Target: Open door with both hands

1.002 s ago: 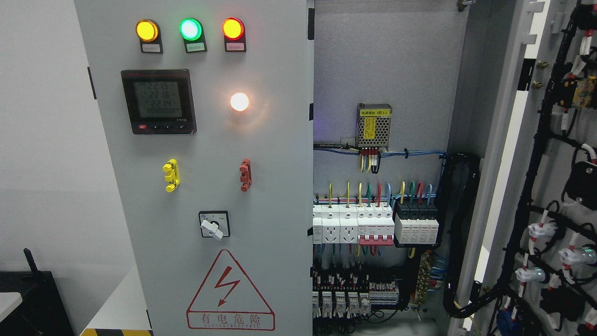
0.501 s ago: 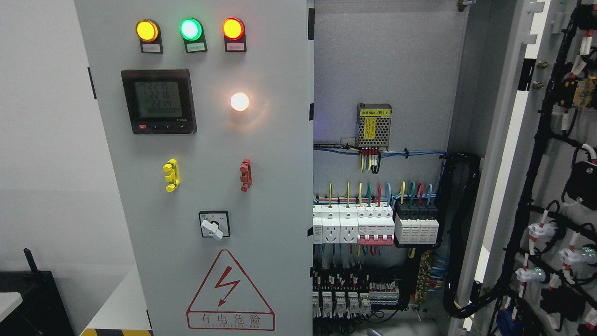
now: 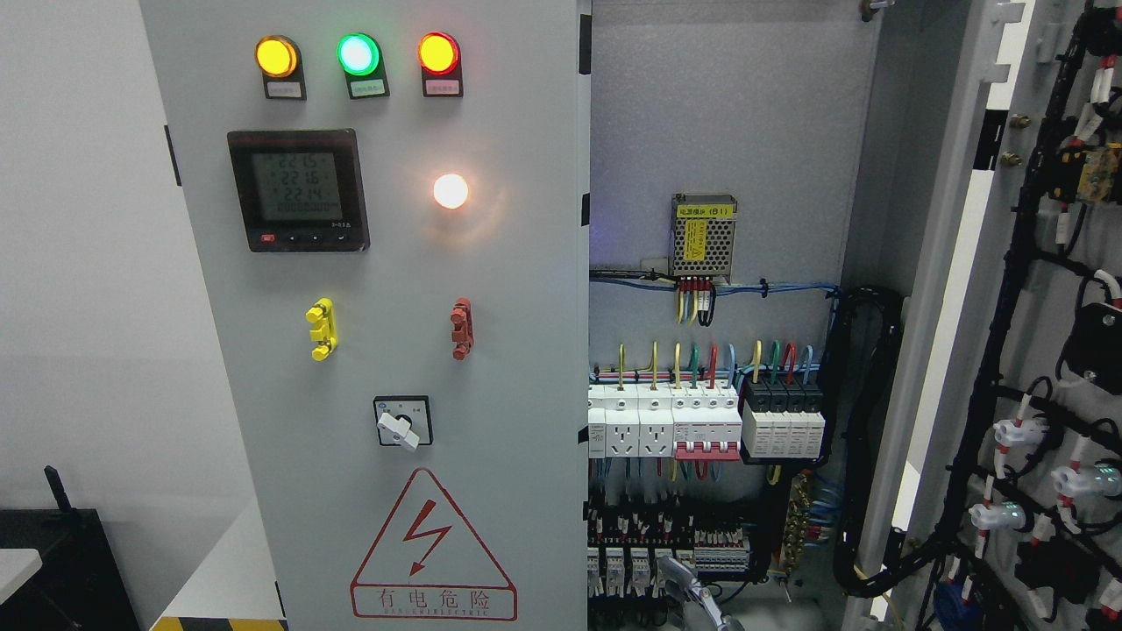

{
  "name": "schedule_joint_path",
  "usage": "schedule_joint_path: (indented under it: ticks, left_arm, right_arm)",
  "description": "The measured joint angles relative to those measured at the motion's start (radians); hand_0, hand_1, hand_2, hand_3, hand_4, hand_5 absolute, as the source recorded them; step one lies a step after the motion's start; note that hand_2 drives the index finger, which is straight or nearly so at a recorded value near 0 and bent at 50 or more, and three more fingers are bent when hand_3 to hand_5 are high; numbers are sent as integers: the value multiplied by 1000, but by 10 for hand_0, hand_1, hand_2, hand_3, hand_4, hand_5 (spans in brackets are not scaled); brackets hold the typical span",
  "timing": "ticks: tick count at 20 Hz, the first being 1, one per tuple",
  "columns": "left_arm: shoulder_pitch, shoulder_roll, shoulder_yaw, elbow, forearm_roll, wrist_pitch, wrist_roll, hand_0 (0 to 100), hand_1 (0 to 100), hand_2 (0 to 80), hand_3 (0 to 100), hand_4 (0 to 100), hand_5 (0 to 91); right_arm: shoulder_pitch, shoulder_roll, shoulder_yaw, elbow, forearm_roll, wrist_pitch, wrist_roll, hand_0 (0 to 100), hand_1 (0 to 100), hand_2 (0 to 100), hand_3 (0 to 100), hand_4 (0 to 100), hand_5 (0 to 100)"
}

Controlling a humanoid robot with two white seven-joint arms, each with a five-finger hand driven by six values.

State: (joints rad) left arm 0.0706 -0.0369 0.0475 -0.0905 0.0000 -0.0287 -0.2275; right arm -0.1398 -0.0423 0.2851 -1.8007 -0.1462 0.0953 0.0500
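A hand (image 3: 697, 592), grip unreadable, is poking up beside the closed left door (image 3: 394, 350), risking snagging the live breakers (image 3: 701, 425).

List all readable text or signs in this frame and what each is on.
"有电危险": under the red lightning triangle on the warning sign of the closed left door.
"(B1)", after blurred characters: label on the power supply module.
Roughly "221" rows: digital meter, last digits uncertain.
Too small to read: indicator lamp tags, selector switch plate, breaker markings.
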Motion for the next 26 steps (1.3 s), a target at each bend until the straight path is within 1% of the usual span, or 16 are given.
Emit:
schedule_joint_path:
  ticks: [10,15,19,23,26]
  left_arm:
    - [0,0,0,0,0,-5,0,0,0,0,0,0,0]
    - [0,0,0,0,0,-1,0,0,0,0,0,0,0]
    - [0,0,0,0,0,0,-2,0,0,0,0,0,0]
    - [0,0,0,0,0,1,-3,0,0,0,0,0,0]
    - [0,0,0,0,0,1,-2,0,0,0,0,0,0]
  right_arm:
    - [-135,25,1,125,-2,9,-2,382,0,0,0,0,0]
    - [-180,31,2,188,-15,9,-3,382,0,0,0,0,0]
    - [-207,35,4,230,-38,22,-5,382,0,0,0,0,0]
    - [-230,37,6,264,-49,25,22,382,0,0,0,0,0]
    - [-244,38,8,284,-54,27,31,382,0,0,0,0,0]
